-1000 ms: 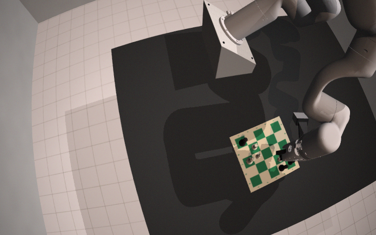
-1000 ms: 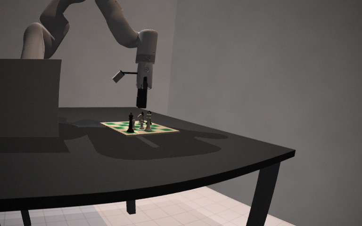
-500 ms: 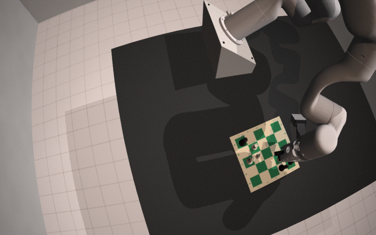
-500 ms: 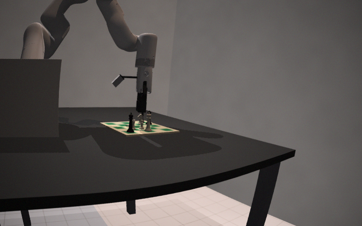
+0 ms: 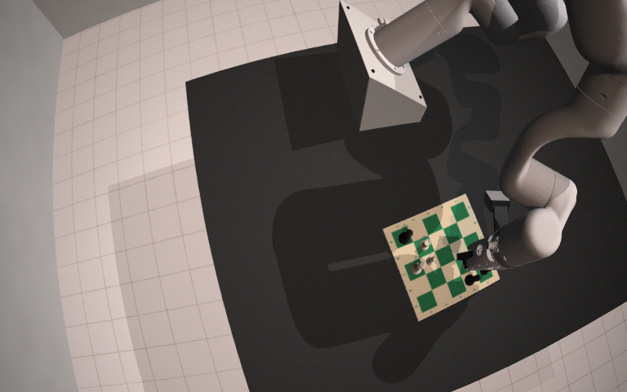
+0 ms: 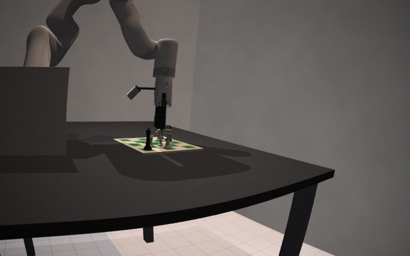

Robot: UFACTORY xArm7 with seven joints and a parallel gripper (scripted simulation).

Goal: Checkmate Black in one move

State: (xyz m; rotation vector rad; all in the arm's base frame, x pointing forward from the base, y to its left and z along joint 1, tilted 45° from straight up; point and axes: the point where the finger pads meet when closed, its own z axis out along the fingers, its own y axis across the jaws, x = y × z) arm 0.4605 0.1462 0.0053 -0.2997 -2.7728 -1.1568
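The chessboard [image 5: 418,309] is seen lower right of centre in the top view, on the dark table [image 6: 211,181]. The gripper [image 6: 159,125] is hung vertically over the board's right side, fingers partly parted and nothing held. Three white pieces [image 5: 423,256] are clustered to the left of it in the top view, with one black piece [image 5: 405,235] at the upper-left corner and another [image 5: 470,278] just below the fingers. Which piece lies directly beneath cannot be told.
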